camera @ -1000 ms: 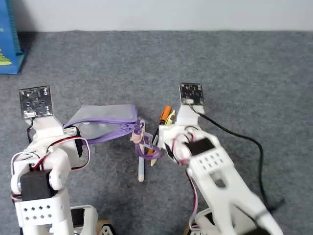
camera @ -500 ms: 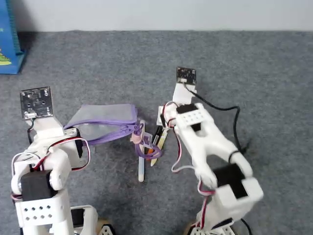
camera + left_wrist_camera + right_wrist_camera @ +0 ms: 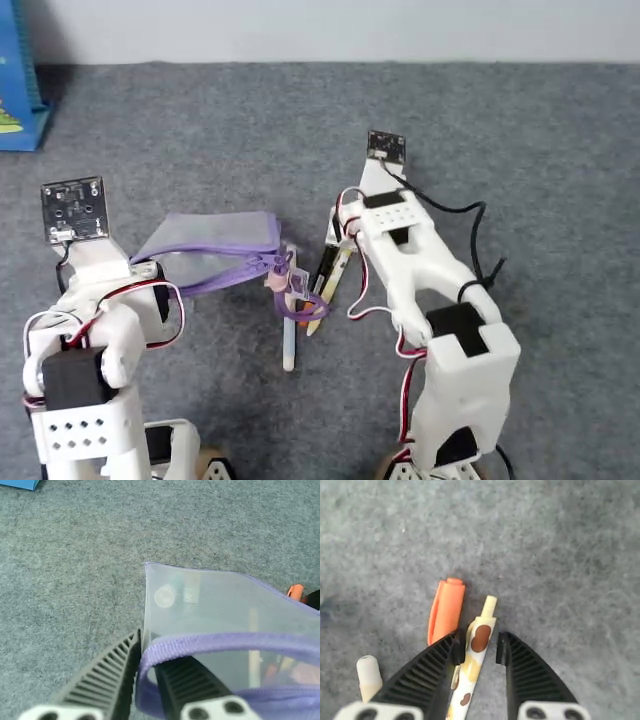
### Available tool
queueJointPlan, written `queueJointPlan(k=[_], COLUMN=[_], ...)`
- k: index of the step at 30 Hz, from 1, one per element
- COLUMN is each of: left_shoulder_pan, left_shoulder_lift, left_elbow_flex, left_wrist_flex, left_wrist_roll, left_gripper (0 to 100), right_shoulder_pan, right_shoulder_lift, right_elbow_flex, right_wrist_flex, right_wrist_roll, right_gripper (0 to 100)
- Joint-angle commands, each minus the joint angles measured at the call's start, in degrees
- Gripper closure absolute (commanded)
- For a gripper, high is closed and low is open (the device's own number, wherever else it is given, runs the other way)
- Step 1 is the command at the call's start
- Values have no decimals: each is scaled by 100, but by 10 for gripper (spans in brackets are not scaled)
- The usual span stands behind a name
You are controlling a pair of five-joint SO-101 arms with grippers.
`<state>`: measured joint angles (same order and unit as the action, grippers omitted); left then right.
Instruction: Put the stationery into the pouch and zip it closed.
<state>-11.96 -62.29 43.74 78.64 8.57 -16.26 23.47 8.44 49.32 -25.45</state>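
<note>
A translucent purple pouch (image 3: 212, 246) lies on the grey carpet with its mouth open, and my left gripper (image 3: 145, 650) is shut on its purple zipper edge (image 3: 215, 642). Just right of the pouch lies a cluster of pens. My right gripper (image 3: 477, 645) is open and low over it. Its fingers straddle a yellow pen with brown spots (image 3: 479, 640). An orange pen (image 3: 445, 610) lies against one finger. The end of a white pen (image 3: 368, 672) shows farther off. In the high view the right arm (image 3: 395, 235) covers the far ends of the pens, and the white pen (image 3: 289, 345) points toward me.
A blue box (image 3: 15, 85) stands at the far left edge by the wall. A black cable (image 3: 480, 270) trails off the right arm. Bare grey carpet (image 3: 520, 130) spreads across the back and the right side.
The right arm swung in from the front right and stretched forward over the pens, so its gripper now sits around the spotted pen. The left arm and pouch have not moved.
</note>
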Motion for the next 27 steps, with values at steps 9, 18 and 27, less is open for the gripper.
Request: queueJointPlan(k=[9, 18, 27], left_shoulder_pan=[-44, -44, -44], left_shoulder_lift=[-26, -26, -26], left_elbow_flex=[-40, -40, -40], left_wrist_flex=[-26, -26, -26], left_wrist_roll=[18, 18, 18], left_gripper=[990, 990, 990], right_shoulder_pan=[251, 251, 22], right_shoulder_lift=[31, -1437, -3495], right_elbow_flex=[-870, -905, -905], right_wrist_flex=[1525, 2703, 3679], right_wrist_roll=[0, 607, 993], right_gripper=[990, 990, 991])
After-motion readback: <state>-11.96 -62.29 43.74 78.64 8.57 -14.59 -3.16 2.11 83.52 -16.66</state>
